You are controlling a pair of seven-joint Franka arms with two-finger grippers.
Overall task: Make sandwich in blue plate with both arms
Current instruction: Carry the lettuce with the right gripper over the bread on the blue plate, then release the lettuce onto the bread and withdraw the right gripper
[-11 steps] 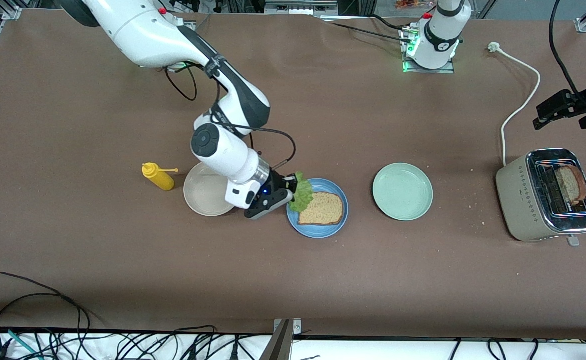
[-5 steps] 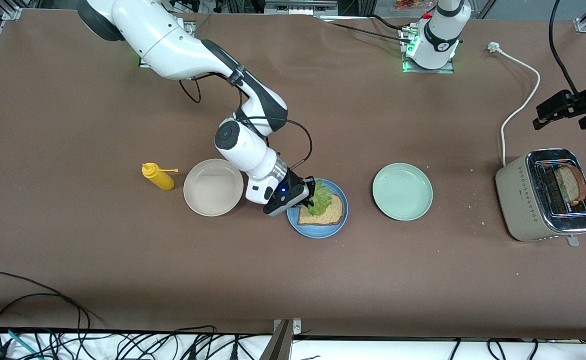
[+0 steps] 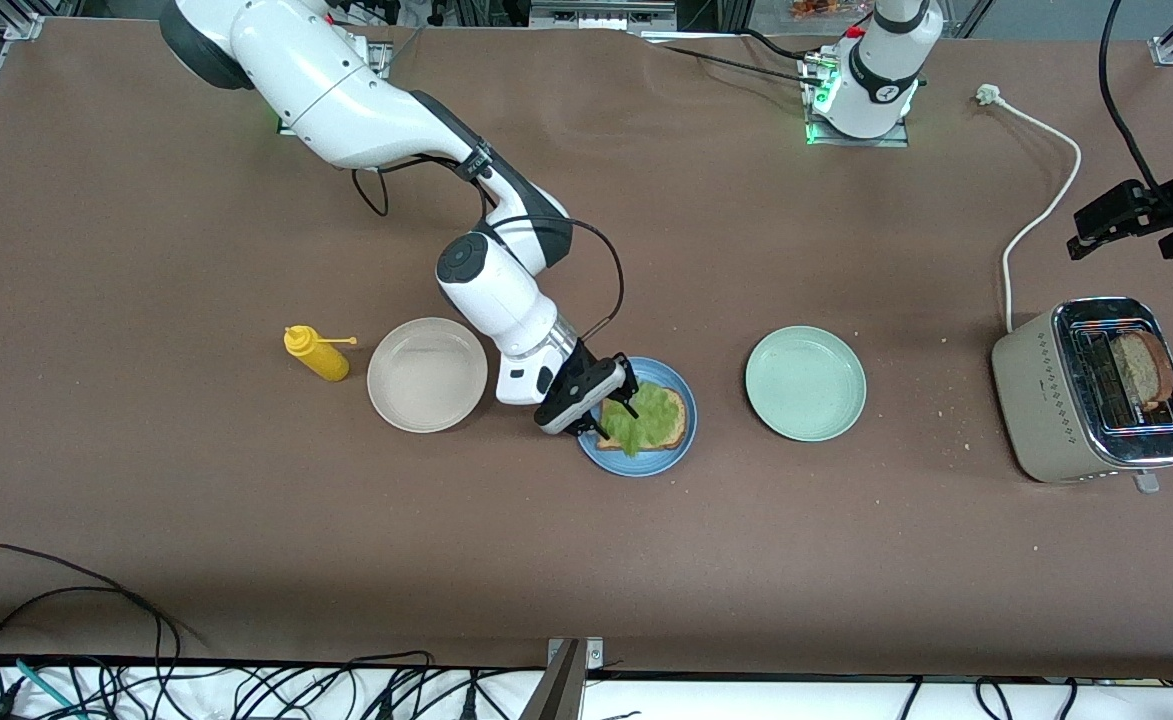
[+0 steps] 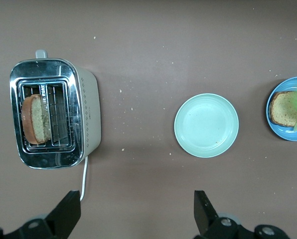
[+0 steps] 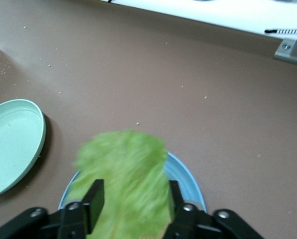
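Now the right hand [image 3: 624, 404], fingers apart around a lettuce leaf [image 3: 638, 418], hangs over the bread [image 3: 675, 417] on the blue plate [image 3: 636, 461] mid-tabletop, while the left hand [image 4: 137, 214] waits spread wide above the toaster [image 3: 1096, 388] by the tabletop's left-arm edge.

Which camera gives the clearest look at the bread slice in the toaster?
The left wrist view: it looks straight down into the toaster, showing the bread slice upright in one slot. The front view shows it smaller, at the table's edge. The right wrist view misses it.
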